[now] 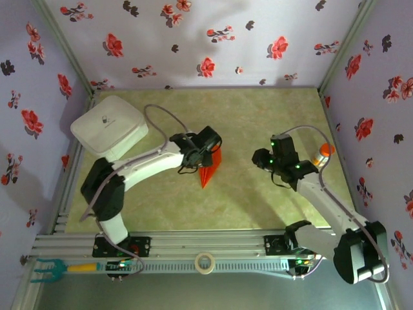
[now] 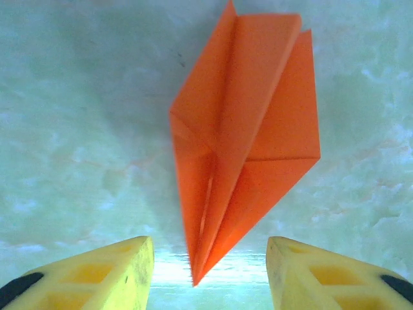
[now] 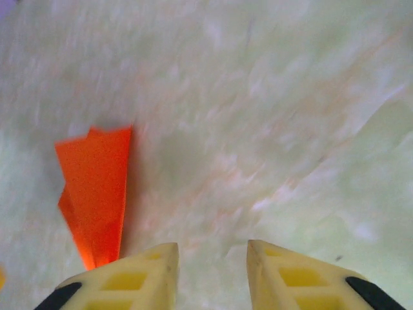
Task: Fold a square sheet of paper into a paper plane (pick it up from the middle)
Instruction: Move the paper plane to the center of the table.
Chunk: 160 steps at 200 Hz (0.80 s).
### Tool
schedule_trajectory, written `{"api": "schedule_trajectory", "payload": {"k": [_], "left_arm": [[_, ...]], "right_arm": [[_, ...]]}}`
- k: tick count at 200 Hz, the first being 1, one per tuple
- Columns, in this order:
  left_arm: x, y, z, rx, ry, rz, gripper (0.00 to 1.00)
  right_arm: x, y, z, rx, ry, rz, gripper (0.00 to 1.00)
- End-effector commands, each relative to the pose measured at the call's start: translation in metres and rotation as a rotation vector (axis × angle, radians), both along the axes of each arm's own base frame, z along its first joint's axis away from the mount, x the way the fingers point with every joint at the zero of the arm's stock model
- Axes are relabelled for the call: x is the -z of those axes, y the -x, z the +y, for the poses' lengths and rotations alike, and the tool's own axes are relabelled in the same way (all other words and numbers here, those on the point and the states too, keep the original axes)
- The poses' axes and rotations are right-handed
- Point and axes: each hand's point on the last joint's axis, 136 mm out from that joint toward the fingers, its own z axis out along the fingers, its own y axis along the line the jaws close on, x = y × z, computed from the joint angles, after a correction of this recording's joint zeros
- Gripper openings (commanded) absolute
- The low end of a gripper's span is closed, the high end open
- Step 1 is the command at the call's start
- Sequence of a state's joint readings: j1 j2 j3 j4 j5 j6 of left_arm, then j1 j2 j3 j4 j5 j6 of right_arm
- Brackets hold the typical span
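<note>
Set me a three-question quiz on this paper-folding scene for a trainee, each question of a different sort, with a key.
1. True or false: the paper plane is clamped in the right end effector.
2. Multiple choice: what sits at the back left of the table? A) a white box B) a red bowl C) a blue cup
3. Short answer: which end effector is directly above the plane?

Key: 1. False: it stands open, apart from the plane. 2. A. 3. The left end effector.
</note>
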<state>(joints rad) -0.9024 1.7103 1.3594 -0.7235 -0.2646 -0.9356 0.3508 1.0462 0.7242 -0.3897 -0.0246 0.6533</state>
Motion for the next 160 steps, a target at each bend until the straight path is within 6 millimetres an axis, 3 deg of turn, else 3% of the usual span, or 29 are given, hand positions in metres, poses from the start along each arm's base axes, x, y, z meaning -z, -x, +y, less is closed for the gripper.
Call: {"api": "schedule_trajectory", "payload": {"k": [1,16,37,63,82,120,160], "left_arm": [[-0.014,-0.017,0.036,-0.03,-0.015,-0.11,0.48],[-0.011,-0.022,0.05,-0.021,0.038,-0.116,0.46],[-0.004,-0.027,0.049,0.067,0.198,-0.08,0.45],[0.003,-0.038,0.029,0.17,0.469,0.011,0.47],[0.014,-0.046,0.019,0.199,0.542,0.081,0.47],[0.053,-0.055,0.012,0.173,0.539,0.215,0.46],[0.069,-0.062,0.002,0.17,0.57,0.252,0.41]], "right_arm": [[-0.021,-0.006,-0.05,0.122,0.253,-0.095,0.42],[-0.031,-0.01,-0.046,0.091,0.217,-0.135,0.47],[-0.034,-0.017,-0.009,-0.023,0.021,-0.155,0.47],[-0.011,-0.02,0.018,-0.059,-0.128,-0.056,0.42],[0.006,-0.019,0.03,-0.08,-0.185,0.012,0.37],[0.016,-0.015,0.033,-0.079,-0.213,0.037,0.36],[0.019,-0.009,0.031,-0.075,-0.21,0.044,0.37]]}}
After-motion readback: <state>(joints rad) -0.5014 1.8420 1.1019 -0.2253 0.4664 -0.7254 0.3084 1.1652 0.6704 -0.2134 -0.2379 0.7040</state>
